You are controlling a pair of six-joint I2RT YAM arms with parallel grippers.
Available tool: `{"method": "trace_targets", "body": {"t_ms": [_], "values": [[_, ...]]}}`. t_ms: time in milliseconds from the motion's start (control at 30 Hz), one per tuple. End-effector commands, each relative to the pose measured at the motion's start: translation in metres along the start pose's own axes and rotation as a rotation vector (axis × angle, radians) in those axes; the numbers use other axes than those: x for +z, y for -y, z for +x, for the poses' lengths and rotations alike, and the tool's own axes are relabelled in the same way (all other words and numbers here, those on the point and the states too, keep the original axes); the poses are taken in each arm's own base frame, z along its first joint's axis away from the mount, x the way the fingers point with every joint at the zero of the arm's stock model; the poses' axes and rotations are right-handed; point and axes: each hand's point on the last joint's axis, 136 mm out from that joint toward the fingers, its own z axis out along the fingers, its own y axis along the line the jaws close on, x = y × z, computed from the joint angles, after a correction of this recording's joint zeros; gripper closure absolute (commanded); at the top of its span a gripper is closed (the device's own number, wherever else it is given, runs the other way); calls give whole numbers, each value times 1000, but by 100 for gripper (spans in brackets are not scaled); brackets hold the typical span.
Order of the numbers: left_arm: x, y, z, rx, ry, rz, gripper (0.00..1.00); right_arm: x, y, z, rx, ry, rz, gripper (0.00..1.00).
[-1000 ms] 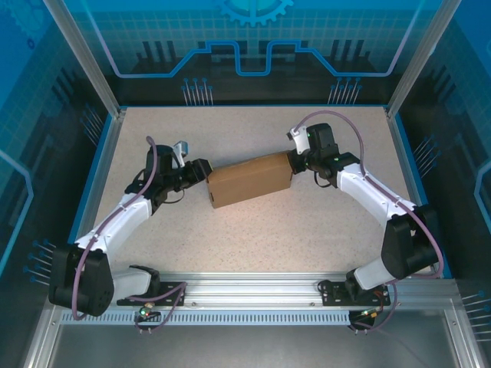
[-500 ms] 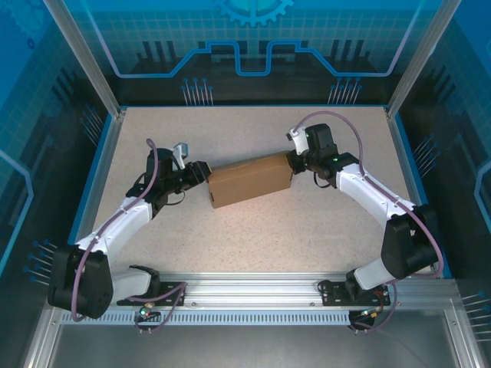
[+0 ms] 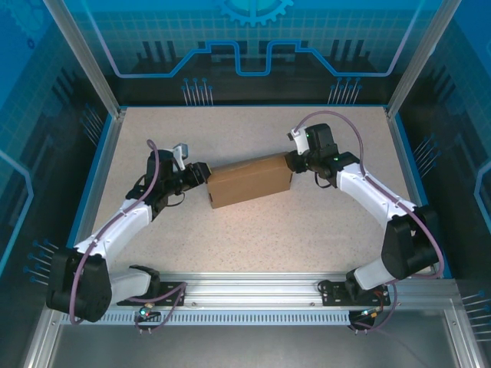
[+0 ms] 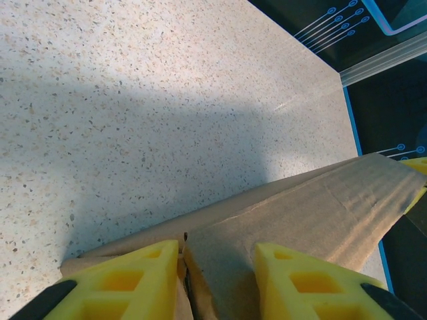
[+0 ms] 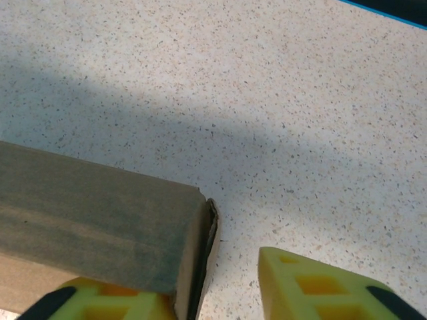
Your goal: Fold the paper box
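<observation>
Your brown box (image 3: 249, 180) sits folded up near the middle of the table (image 3: 253, 253), lying at a slant with its right end farther from the arm bases. There's 1 arm at each of its 2 short ends. The right gripper (image 5: 213, 273) is spread apart, not holding anything: 1 finger is tucked against the box's corner, the other is off to the side with bare table between it and the cardboard. The left gripper (image 4: 217, 247) has the box's end between its fingers, but honestly you can't tell if it's squeezing or just straddling.
</observation>
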Motion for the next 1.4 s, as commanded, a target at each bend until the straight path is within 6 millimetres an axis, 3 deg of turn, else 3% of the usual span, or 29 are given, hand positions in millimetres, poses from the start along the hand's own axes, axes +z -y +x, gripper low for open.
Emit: {"method": "trace_targets", "body": {"t_ms": [0, 233, 500, 633, 833, 1067, 1367], "values": [[2, -25, 37, -7, -117, -96, 64, -10, -27, 12, -18, -74, -98, 59], [3, -22, 35, 8, -114, -105, 63, -29, -36, -5, -27, -46, -151, 50], [5, -21, 36, 17, -120, -109, 63, -47, -28, -33, 4, 9, -184, 42], [4, -20, 35, 21, -117, -107, 62, -42, -17, -46, 101, 11, -257, 40], [2, -17, 34, 31, -112, -108, 62, -18, 2, -51, 251, -16, -356, 39], [0, -15, 33, 33, -105, -103, 61, 4, 11, -27, 300, -103, -369, 43], [-1, -12, 33, 31, -105, -92, 58, 8, 12, 21, 356, -162, -363, 51]]}}
